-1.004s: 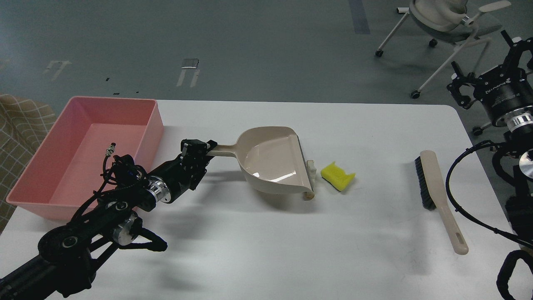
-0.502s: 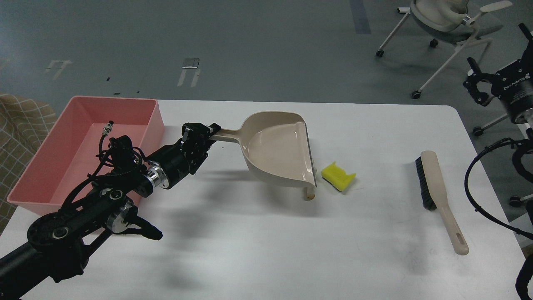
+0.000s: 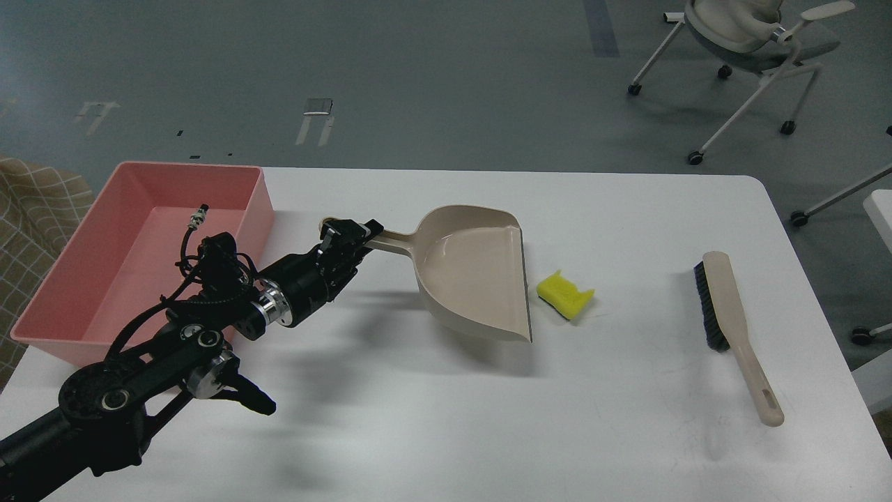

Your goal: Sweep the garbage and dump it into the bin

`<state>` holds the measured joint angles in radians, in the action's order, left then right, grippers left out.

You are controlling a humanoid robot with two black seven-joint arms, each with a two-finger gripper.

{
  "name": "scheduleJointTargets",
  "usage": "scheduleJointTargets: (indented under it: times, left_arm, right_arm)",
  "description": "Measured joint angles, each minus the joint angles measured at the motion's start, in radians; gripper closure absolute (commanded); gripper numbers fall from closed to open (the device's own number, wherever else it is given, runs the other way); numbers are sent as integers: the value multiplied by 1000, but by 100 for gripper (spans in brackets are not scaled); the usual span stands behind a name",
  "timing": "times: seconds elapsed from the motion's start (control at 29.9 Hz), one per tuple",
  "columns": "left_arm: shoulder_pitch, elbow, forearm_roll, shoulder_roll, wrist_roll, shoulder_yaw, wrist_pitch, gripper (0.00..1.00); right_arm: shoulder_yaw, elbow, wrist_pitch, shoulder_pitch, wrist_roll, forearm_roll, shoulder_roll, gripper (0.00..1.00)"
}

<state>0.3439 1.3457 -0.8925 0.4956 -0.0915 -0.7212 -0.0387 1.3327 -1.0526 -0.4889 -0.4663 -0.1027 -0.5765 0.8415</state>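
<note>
The white worktop (image 3: pixel 432 418) fills most of what I see, and everything lies on it; at its far left corner sits the pink bin (image 3: pixel 261 202), a shallow rectangular tub, with my left arm coming in low across its near right side; next in size is the beige dustpan (image 3: pixel 477 268), near the middle of the worktop, its scoop mouth turned to the right and its handle pointing left toward the bin; my left hand (image 3: pixel 346 237) is pinched on the end of that handle — the fingers pressed against it from either side; the pan's dark front lip lies close to the worktop, though I cannot tell whether it touches. To the right, well apart from the pan, lies the beige brush (image 3: pixel 732 328), black bristles facing left, handle running toward me. Smallest is the garbage I can make out — the yellow sponge chunk (image 3: pixel 564 293), notched on top, lying just beside the pan's lip and apart from it, between dustpan and brush; my right hand is out of sight.
</note>
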Motion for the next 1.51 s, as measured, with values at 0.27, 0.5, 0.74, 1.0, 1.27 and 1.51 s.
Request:
scheduleJointTargets:
  times: [0.27,0.5,0.74,1.0,1.27,1.51]
  left_arm:
    - [2,6,-2,28,-2,-13,0,96]
    - [1,24,10,58,-2,-26,-1,96]
    - [-26,40,11,76,-12,-30,0,96]
    - [-75,34,-1,60,-30,-17,9,96]
    - [-88,32,-4,29,-28,-7,28,96]
    - [-101,0,-6,12,-25,-6,36,97]
  right_arm:
    - [-7,-62,0,56,-1,-128,61,0]
    - [-9,-62,0,153,-3,-170,115,0]
    - [-14,-82,0,265,-7,-235,137,0]
    - [-18,-164,0,303,-8,-312,138,0]
    - [-18,-182,0,300,-10,-379,140,0]
    - [-14,-195,0,249,-8,-384,145,0]
